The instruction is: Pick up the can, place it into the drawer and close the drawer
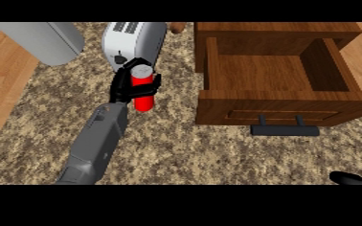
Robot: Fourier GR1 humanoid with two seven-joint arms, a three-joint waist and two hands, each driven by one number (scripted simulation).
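**One red can in my left hand**

My left hand (129, 87) curls round the single red can (144, 96) at frame centre-left, no label readable. One open wooden drawer (272, 79) sits right; one toaster (133, 40) above. My right hand (346, 177) barely shows, fingers unclear.

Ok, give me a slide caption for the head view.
Left robot hand holds a red can beside the open wooden drawer.

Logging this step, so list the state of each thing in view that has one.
can: upright, held in the left hand's curled fingers
drawer: pulled open, nothing inside
left hand: shut on the can
right hand: barely in view at lower right, state unclear
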